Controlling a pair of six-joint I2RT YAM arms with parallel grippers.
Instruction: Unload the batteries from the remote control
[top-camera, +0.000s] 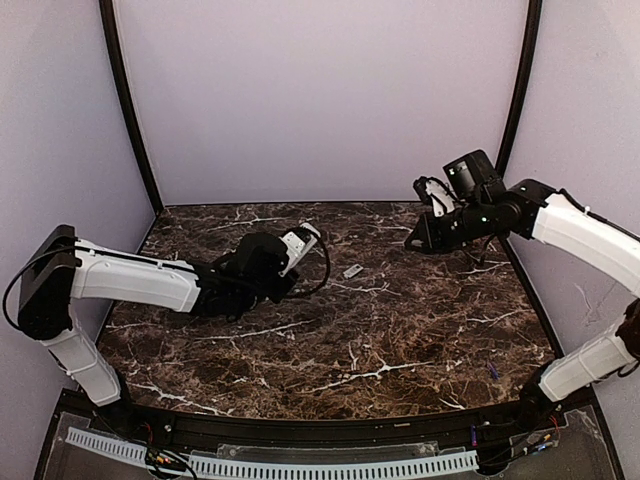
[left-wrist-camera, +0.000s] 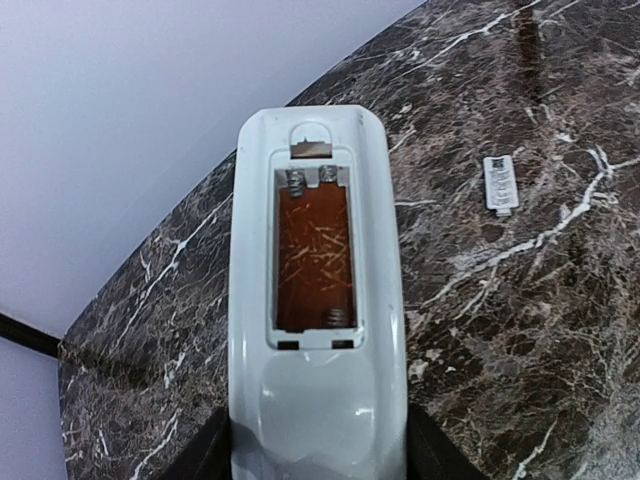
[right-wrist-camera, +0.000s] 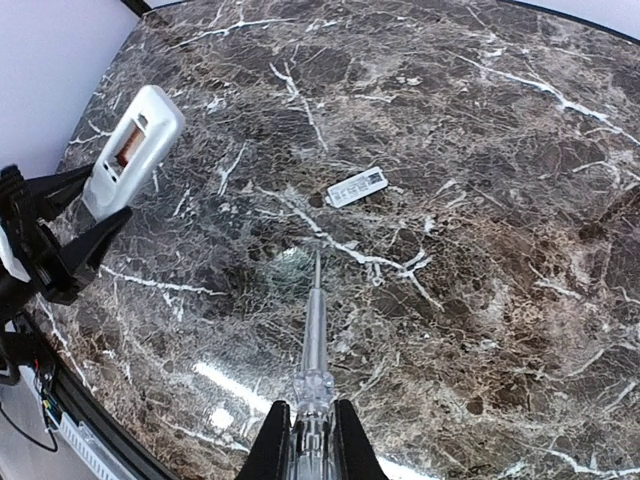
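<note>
My left gripper (left-wrist-camera: 318, 445) is shut on the white remote control (left-wrist-camera: 318, 400) and holds it above the table, back side up. Its battery recess (left-wrist-camera: 312, 255) is open; I see springs and an orange-brown floor, and no batteries in it. Small blue-purple batteries show on the table at the front right in the top view. The remote also shows in the top view (top-camera: 298, 243) and in the right wrist view (right-wrist-camera: 133, 148). My right gripper (right-wrist-camera: 310, 445) is shut on a slim clear pointed tool (right-wrist-camera: 314, 330), raised at the back right (top-camera: 425, 235), well away from the remote.
The small flat pale-grey cover piece (top-camera: 352, 270) lies on the marble table between the arms; it also shows in the left wrist view (left-wrist-camera: 499, 184) and the right wrist view (right-wrist-camera: 357, 187). Lilac walls close in the back and sides.
</note>
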